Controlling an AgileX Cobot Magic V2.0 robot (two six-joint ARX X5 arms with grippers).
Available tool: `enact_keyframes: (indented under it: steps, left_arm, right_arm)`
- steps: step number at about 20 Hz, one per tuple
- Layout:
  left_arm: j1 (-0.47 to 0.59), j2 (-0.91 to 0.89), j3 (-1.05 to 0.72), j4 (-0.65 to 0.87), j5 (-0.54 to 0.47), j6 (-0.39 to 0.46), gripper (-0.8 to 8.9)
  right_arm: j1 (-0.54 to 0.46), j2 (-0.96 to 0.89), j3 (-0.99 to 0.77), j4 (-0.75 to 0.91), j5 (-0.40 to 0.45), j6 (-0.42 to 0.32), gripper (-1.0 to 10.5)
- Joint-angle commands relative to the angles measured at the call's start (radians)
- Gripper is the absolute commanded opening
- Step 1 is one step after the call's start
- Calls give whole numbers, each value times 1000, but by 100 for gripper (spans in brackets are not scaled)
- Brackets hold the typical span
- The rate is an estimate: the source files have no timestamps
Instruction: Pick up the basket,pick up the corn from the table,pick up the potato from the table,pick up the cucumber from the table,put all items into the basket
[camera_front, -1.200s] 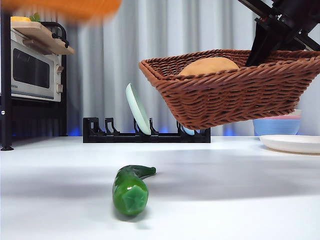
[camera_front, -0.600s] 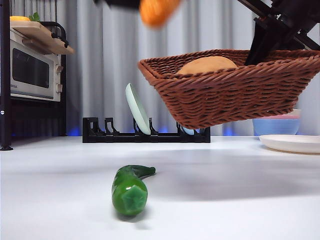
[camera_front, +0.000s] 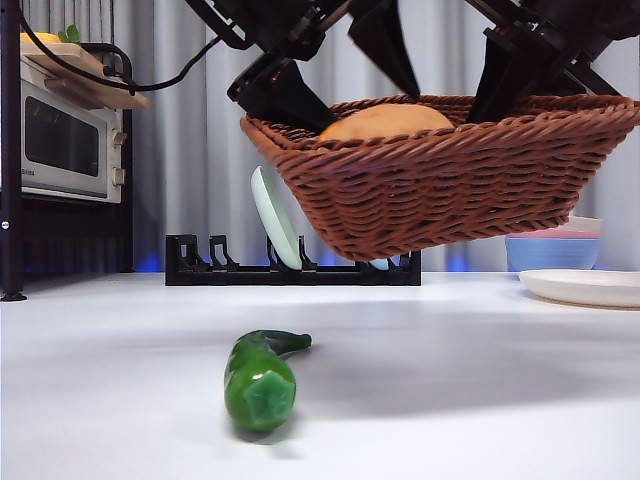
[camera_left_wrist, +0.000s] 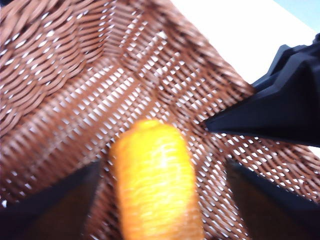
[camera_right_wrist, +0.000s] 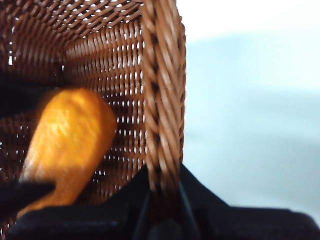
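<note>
My right gripper (camera_front: 505, 85) is shut on the braided rim (camera_right_wrist: 162, 125) of the brown wicker basket (camera_front: 450, 190) and holds it tilted in the air above the table (camera_front: 450, 400). The tan potato (camera_front: 385, 120) lies in the basket. My left gripper (camera_front: 350, 95) reaches into the basket from above. In the left wrist view the orange corn (camera_left_wrist: 155, 190) lies between its spread jaws, with a gap on one side, over the basket floor (camera_left_wrist: 75, 75). The corn also shows blurred in the right wrist view (camera_right_wrist: 70, 145). The green cucumber (camera_front: 260, 385) lies on the table in front.
A black dish rack (camera_front: 200, 270) with a pale green plate (camera_front: 275, 220) stands at the back. A toaster oven (camera_front: 70, 140) sits on a shelf at the far left. A blue bowl (camera_front: 550, 250) and a white plate (camera_front: 585, 285) are at the right.
My left arm has carried the corn from the upper left rightward and down into the basket. The basket has shifted slightly left. The cucumber has not moved.
</note>
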Motion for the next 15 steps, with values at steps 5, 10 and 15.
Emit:
enact_keyframes:
  steps: [5, 10, 15]
  left_arm:
    - [-39, -147, 148, -292, 5, 19, 564]
    - [-73, -332, 180, -642, 3, 49, 562]
    - [-135, -357, 132, -915, -155, 9, 562]
  right_arm:
    - [1, -2, 1, 22, -6, 18, -11]
    - [-11, -2, 1, 31, -3, 17, -11]
    - [-54, -2, 1, 82, -6, 17, -11]
